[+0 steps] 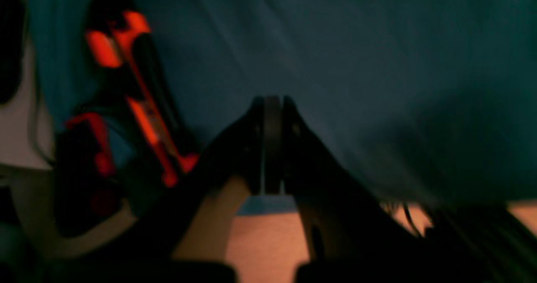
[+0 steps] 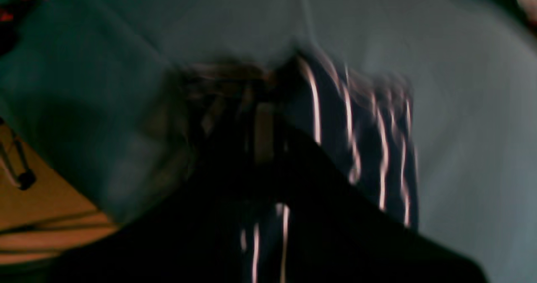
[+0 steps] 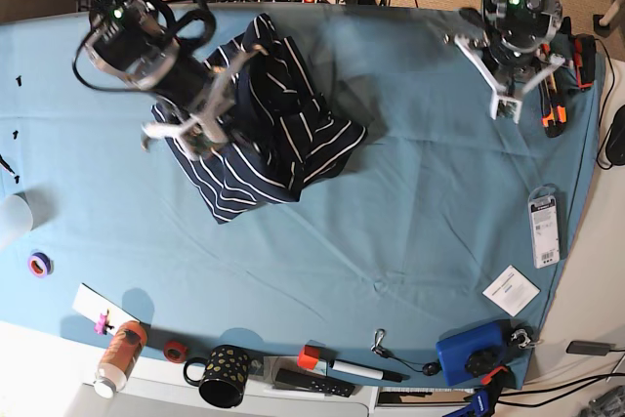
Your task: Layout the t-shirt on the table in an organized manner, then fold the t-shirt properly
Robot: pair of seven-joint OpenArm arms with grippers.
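T-shirt (image 3: 259,129), dark navy with thin white stripes, lies bunched in a crumpled heap toward the far left of the desk (image 3: 391,212), which is draped in teal-blue cloth with a white edge. We see nothing laid flat yet, so we judge the layout step barely begun.

Our right tool (image 3: 200,109) hangs over the heap's left side, its jaws pressed together. The blurred wrist view shows striped cloth right at the jaws, but we cannot tell whether any fabric is pinched. If it has caught only a fold, or several layers at once, a lift could drag the whole pile sideways rather than open it, or the cloth could slip free. The draped cover is already wrinkled and could be snagged along with the shirt.

Our left tool (image 3: 508,85) is well apart at the far right, jaws pressed together on nothing, near orange-handled tools (image 3: 555,95) by the desk edge.

Small things line the near edge: a blue box (image 3: 469,356), a dotted black mug (image 3: 223,375), an orange bottle (image 3: 120,354), a marker (image 3: 359,370), a white card (image 3: 511,290) and a roll of purple tape (image 3: 39,264). A spread shirt could sweep into these. Beyond the far edge, cables run over a tan floor.
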